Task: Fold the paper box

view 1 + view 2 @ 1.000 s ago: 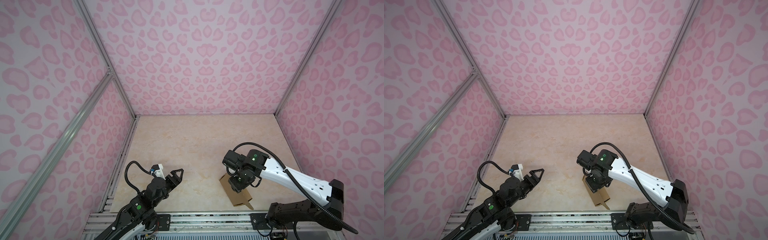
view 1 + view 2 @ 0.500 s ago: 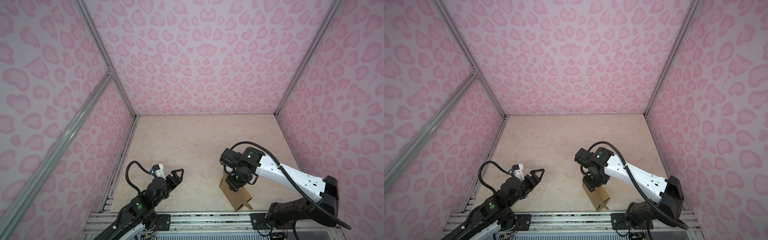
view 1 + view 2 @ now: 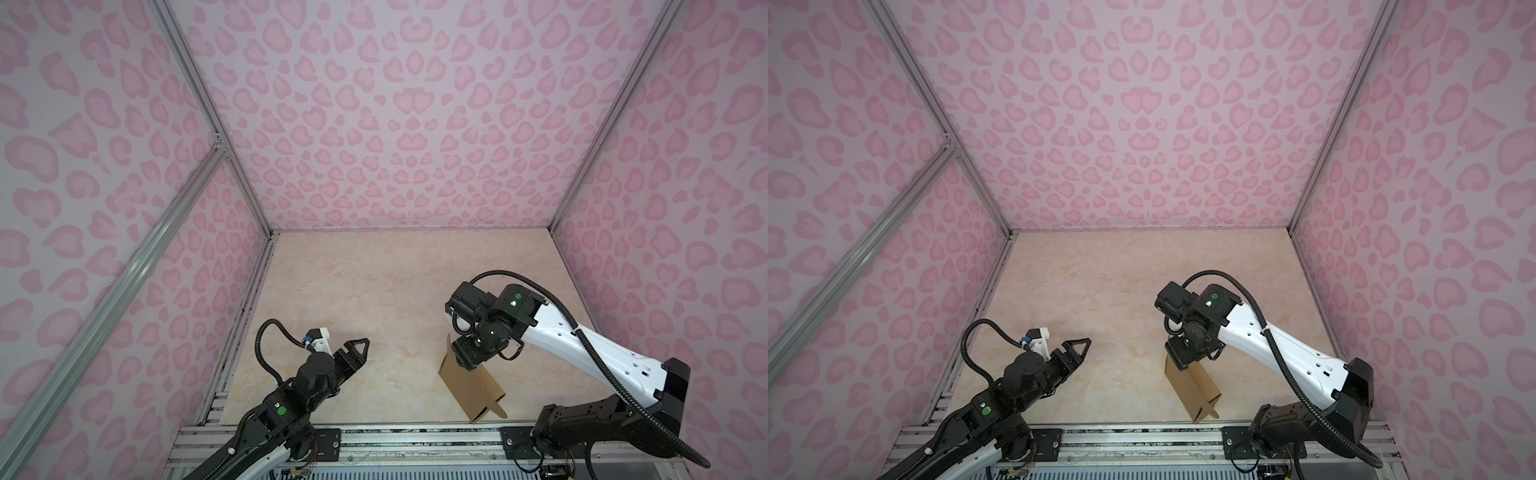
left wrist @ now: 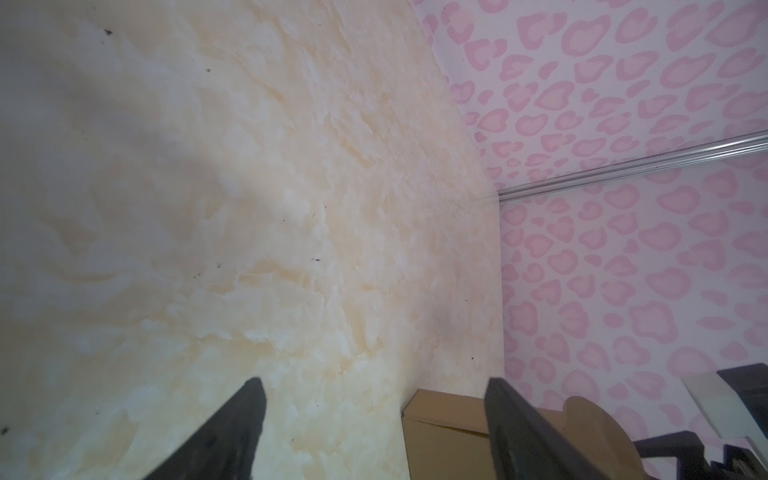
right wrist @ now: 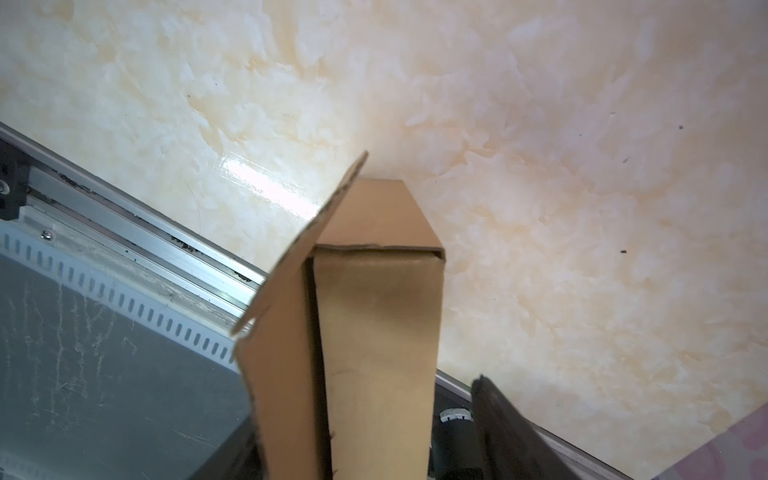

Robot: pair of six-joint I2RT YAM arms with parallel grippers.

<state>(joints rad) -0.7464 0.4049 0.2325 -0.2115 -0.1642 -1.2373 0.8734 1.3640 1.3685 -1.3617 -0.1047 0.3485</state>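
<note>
The paper box is a brown cardboard piece folded into a narrow sleeve, lying near the table's front edge in both top views. One loose flap sticks out along its side. My right gripper hangs over the sleeve's far end, open. The box sits between the jaws. One dark finger stands clear of the cardboard; the flap hides the other. My left gripper hovers open and empty at the front left, with the box off to its side.
The marble-look table is walled in by pink patterned panels on three sides. An aluminium rail runs along the front edge just beyond the box's near end. Both arm bases sit on that rail.
The right gripper's jaws have spread wider around the box and its wrist has risen slightly and shifted away from the arm bases. The left arm has not moved.
</note>
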